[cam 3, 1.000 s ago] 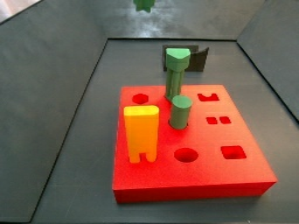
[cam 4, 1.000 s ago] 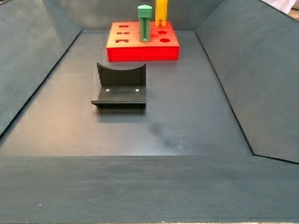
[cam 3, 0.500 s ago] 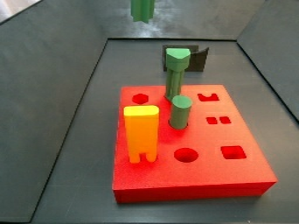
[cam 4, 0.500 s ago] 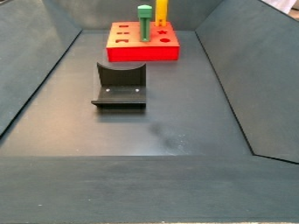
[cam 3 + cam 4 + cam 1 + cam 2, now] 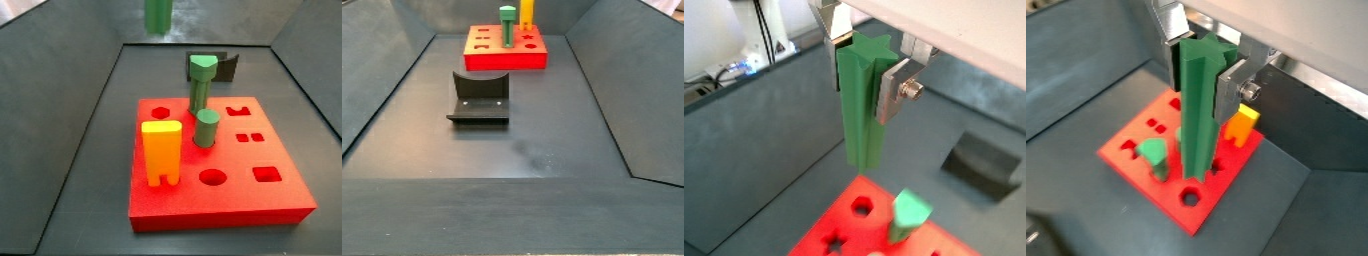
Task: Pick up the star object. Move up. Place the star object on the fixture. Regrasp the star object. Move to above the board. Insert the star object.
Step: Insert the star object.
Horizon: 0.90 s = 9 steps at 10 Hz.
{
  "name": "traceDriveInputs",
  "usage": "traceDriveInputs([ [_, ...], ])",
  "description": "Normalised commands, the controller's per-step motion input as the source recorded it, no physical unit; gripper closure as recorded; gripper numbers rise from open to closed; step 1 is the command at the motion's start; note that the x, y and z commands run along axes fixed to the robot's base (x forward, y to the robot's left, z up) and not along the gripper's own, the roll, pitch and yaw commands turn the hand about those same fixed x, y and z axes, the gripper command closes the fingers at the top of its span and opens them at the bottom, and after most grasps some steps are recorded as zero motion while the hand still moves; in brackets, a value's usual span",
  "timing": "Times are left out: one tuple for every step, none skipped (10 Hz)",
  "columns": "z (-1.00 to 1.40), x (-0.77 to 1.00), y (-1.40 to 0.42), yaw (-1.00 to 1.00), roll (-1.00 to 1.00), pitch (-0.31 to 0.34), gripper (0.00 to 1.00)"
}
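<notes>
Above board [image 5: 1140, 165]: gripper [image 5: 1207, 75]-clamped star object [image 5: 1200, 110].

Even soft light, faint shadows, low-resolution views, wrist views slightly blurred

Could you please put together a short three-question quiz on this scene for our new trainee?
1. True or false: the gripper holds the star object upright, above the board.
2. What stands in the board's holes? A) two green pegs and an orange block; B) three orange blocks; C) nothing.
3. Fill in: the fixture on the floor holds ____.

Key:
1. True: both wrist views show the fingers closed on the bar's upper end, its lower end hanging clear of the board.
2. A: tall green peg, shorter green cylinder, orange block.
3. Nothing.
</notes>
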Motion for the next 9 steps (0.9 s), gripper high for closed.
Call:
traceDriveInputs([
  [-0.55,-0.04,-0.53,-0.57,-0.04,-0.130,1.00],
  [-0.53,-0.03,-0.52,-0.57,-0.05,-0.136,1.00],
  [-0.62,0.25,-0.33,-0.41,-0.02,-0.016,1.00],
  [-0.59,0.30,-0.25,-0.33,0.00,0.000,1.00],
  [-0.56,0.29,-0.22,-0.60,0.00,0.000,1.00],
  [-0.45,0.09,-0.13,-0.83,-0.05,0.000,1.00],
  [-0.50,0.12,-0.13,-0.76,-0.07,0.000,1.00],
  [-0.60,0.26,-0.12,-0.61,-0.11,0.009,1.00],
  [-0.53,0.00,-0.09,-0.76,-0.14,0.009,1.00],
])
